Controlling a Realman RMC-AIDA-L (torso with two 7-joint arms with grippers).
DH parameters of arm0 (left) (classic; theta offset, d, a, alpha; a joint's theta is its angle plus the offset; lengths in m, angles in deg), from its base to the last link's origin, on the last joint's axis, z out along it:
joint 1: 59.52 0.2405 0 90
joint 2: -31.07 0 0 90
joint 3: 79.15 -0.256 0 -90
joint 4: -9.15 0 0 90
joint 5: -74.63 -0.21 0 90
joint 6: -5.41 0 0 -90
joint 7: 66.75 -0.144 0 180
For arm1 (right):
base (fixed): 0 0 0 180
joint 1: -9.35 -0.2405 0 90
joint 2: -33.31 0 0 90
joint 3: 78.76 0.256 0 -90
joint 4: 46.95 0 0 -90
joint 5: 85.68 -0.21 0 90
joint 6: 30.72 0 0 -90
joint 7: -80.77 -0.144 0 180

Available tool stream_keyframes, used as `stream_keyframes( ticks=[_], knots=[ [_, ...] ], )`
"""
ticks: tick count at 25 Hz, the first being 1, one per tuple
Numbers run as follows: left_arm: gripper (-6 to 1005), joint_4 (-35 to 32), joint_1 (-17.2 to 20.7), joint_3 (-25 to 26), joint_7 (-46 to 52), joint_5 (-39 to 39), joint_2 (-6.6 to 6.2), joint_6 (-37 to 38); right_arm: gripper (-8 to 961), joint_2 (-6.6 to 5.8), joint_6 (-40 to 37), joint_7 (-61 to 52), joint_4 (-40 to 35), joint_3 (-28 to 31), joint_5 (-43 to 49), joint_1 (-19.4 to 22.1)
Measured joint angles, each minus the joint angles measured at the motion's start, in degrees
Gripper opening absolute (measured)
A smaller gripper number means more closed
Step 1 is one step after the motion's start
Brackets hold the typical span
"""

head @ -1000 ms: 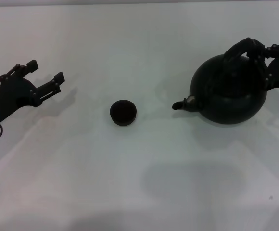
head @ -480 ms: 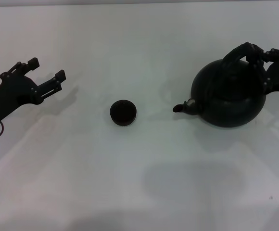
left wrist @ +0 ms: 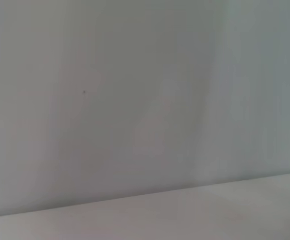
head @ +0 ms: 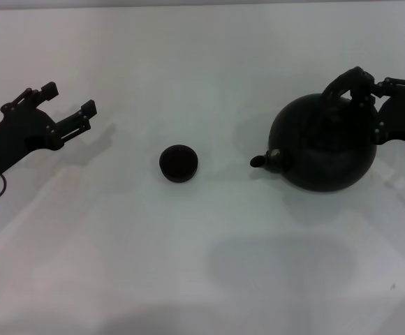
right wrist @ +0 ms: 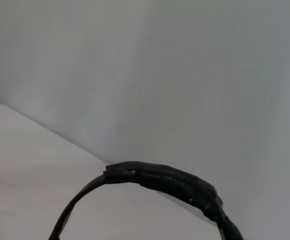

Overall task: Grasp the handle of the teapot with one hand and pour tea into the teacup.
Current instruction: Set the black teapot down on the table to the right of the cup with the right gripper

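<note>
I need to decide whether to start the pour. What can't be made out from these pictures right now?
- Right gripper at the handle: head view, black on black hides whether the fingers have closed on it.
- Teapot underside: head view, the body hides any table contact.
- Teacup contents: head view, too dark.
- Left wrist view shows only blank surface; the left gripper is parked open.

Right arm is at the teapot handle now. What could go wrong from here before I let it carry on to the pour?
1. The right gripper meets the handle at its far end, off-centre, so the teapot may swing or tip when lifted.
2. The teacup is tiny beside the pot and stands well clear of the spout, so the pour could miss or overflow.
3. The left gripper is open and idle at the table's left side, so nothing steadies the cup.
</note>
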Motion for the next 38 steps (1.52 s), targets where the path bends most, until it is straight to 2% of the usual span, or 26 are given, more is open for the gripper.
stream_keyframes(
  ticks=[3, 11, 22, 28, 33, 38],
  knots=[
    [879, 0.0, 0.0, 0.0, 0.0, 0.0, 0.06, 0.0, 111, 0.01, 0.1, 1.2, 0.1, 0.0, 0.0, 0.0],
    [879, 0.0, 0.0, 0.0, 0.0, 0.0, 0.06, 0.1, 208, 0.09, -0.2, 1.5, 1.1, 0.3, -0.3, -0.2],
    [878, 0.0, 0.1, 0.0, -0.1, 0.0, 0.06, 0.1, 294, -0.05, 0.6, -0.3, 2.6, 0.4, -2.2, -0.4],
    [879, 0.0, 0.1, 0.0, -0.5, 0.0, 0.06, 0.1, 499, -0.13, 3.9, -2.7, 3.1, 2.7, -2.3, -0.1],
    [879, 0.0, 0.1, 0.0, -0.5, 0.0, -0.02, 0.1, 729, -0.20, 6.0, -3.9, 3.3, 3.8, -2.4, 0.5],
    [879, 0.0, 0.1, 0.3, -0.6, 0.0, -0.03, 0.1, 753, -0.24, 7.4, -4.0, 3.8, 4.0, -2.3, 1.3]
  ],
)
